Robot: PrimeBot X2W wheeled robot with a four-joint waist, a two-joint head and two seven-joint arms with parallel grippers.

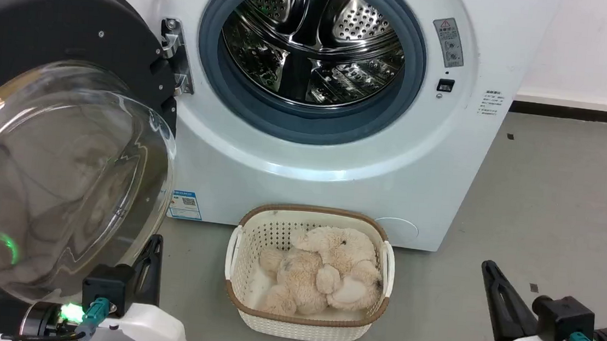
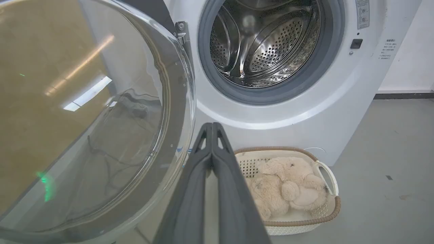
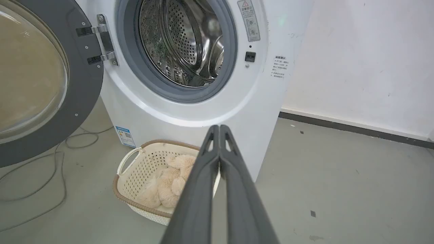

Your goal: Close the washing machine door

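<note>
The white washing machine [image 1: 337, 157] stands ahead, its grey-ringed opening showing the steel drum [image 1: 315, 39]. Its door [image 1: 46, 32] is swung wide open to the left on a metal hinge [image 1: 173, 55], the clear glass bowl [image 1: 55, 182] bulging toward me. My left gripper [image 1: 155, 243] is shut and empty, low and just right of the bowl's rim; in the left wrist view its fingertips [image 2: 212, 127] sit close beside the glass [image 2: 84, 118]. My right gripper [image 1: 488, 266] is shut, empty, low at the right, away from the machine [image 3: 203, 101] and door [image 3: 44, 84].
A white woven basket [image 1: 241, 280] holding cream plush toys [image 1: 322, 271] sits on the grey floor in front of the machine, between my grippers. A white wall with a dark skirting [image 1: 583, 112] runs at the right. Cables [image 3: 40, 162] lie on the floor under the door.
</note>
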